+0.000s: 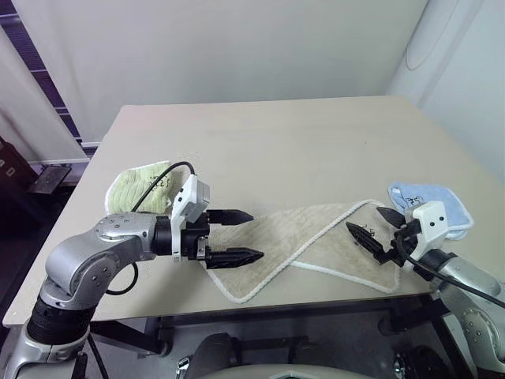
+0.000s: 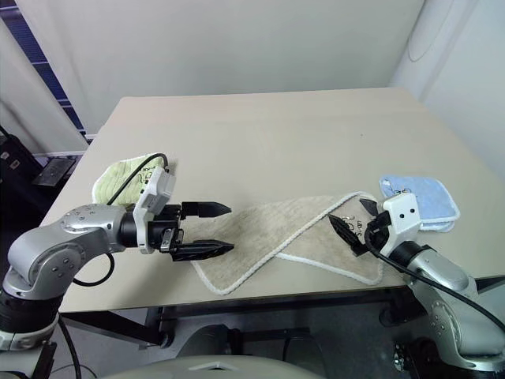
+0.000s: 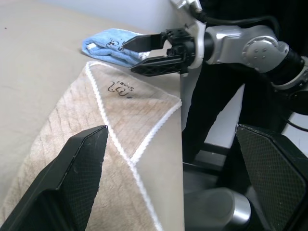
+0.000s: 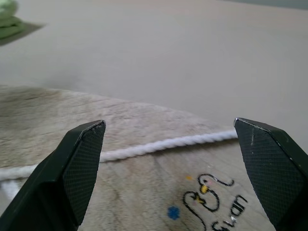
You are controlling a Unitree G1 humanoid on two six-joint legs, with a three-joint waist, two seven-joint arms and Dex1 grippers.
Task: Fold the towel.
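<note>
The beige towel point(image 1: 316, 237) with white corded edging lies folded along the table's near edge, one layer crossing the other. Its small dark logo point(image 4: 211, 199) sits near the right end. My left gripper point(image 1: 241, 235) hovers open well above the towel's left end, pointing right, with nothing between its fingers. My right gripper point(image 1: 375, 223) stands open over the towel's right end, fingertips either side of the logo corner, holding nothing. In the left wrist view the right gripper point(image 3: 137, 57) shows beyond the towel point(image 3: 110, 130).
A pale-green folded cloth point(image 1: 140, 185) lies at the table's left side behind my left arm. A light-blue folded cloth point(image 1: 430, 201) lies at the right edge behind my right gripper. The beige table point(image 1: 276, 142) stretches bare toward the wall.
</note>
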